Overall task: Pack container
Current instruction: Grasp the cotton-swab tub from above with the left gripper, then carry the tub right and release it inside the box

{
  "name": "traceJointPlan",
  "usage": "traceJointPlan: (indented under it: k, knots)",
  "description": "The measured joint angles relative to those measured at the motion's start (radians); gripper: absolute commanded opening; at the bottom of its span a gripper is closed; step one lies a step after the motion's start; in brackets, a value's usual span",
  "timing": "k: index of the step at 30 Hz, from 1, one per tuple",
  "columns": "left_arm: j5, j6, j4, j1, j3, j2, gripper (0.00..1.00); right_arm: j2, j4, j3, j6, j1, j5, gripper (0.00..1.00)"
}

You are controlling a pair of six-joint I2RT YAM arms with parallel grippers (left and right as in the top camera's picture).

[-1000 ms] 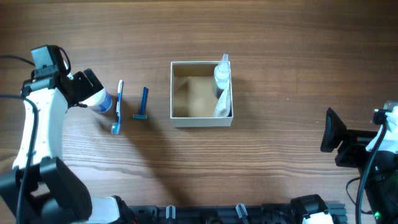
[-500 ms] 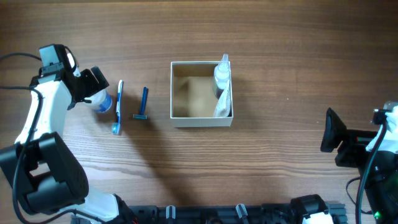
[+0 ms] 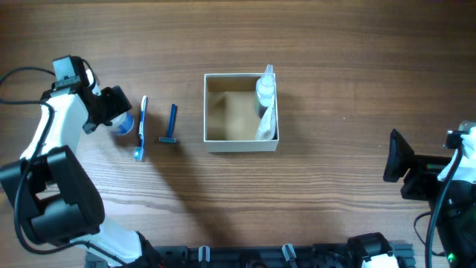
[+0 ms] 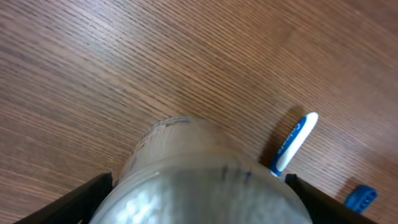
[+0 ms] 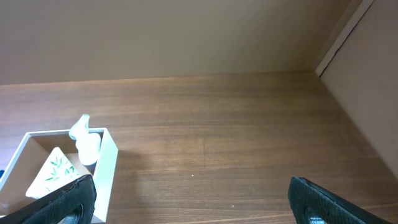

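Over on the left side of the wooden table (image 3: 342, 52), the left claw (image 3: 117, 112) has its two fingers (image 4: 93, 194) pressed against either side of the small blue jar (image 3: 125, 123) with the white top, so it is clamped around that jar; in the wrist view the jar fills the whole space between them. Just beside the jar, towards the middle of the table, lies a blue and white toothbrush (image 3: 140, 128), and a little past that a blue razor (image 3: 171, 124), neither one touching the jar as far as I can see. The container (image 3: 216, 143) sits near the middle of the table, well apart from both arms, with a white bottle (image 3: 265, 91) and a white sachet (image 3: 265, 125) with a green leaf print leaning along its right-hand wall. The right claw (image 5: 189, 204) hangs at the near right edge, fingers spread wide and holding nothing, facing the container
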Motion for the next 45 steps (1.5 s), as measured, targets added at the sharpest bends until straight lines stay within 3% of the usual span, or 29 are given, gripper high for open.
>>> traceJointPlan:
  k: [9,17,23,27,31,36,41,45]
  knots:
    - [-0.016,0.0,-0.008,-0.001,0.001,0.0,0.82,0.0,0.0,0.0,0.0,0.0,0.0,1.0]
    - [-0.022,0.0,-0.22,-0.059,0.09,-0.183,0.83,0.0,-0.018,0.0,0.0,0.0,0.0,1.0]
    - [-0.026,0.0,-0.27,-0.349,0.163,-0.417,0.82,0.0,-0.018,0.0,0.0,0.0,0.0,1.0]
    - [-0.021,0.0,-0.23,-0.583,0.166,-0.465,0.8,0.0,-0.018,0.0,0.0,0.0,0.0,1.0]
    - [-0.035,0.0,-0.162,-0.726,0.166,-0.415,0.8,0.0,-0.018,0.0,0.0,0.0,0.0,1.0]
    - [-0.047,0.0,-0.024,-0.808,0.166,-0.24,0.82,0.0,-0.018,0.0,0.0,0.0,0.0,1.0]
    - [-0.051,-0.001,0.066,-0.841,0.166,-0.041,0.88,0.0,-0.019,0.0,0.0,0.0,0.0,1.0]
    - [-0.051,-0.002,0.103,-0.855,0.166,0.04,0.99,0.0,-0.018,0.0,0.0,0.0,0.0,1.0]
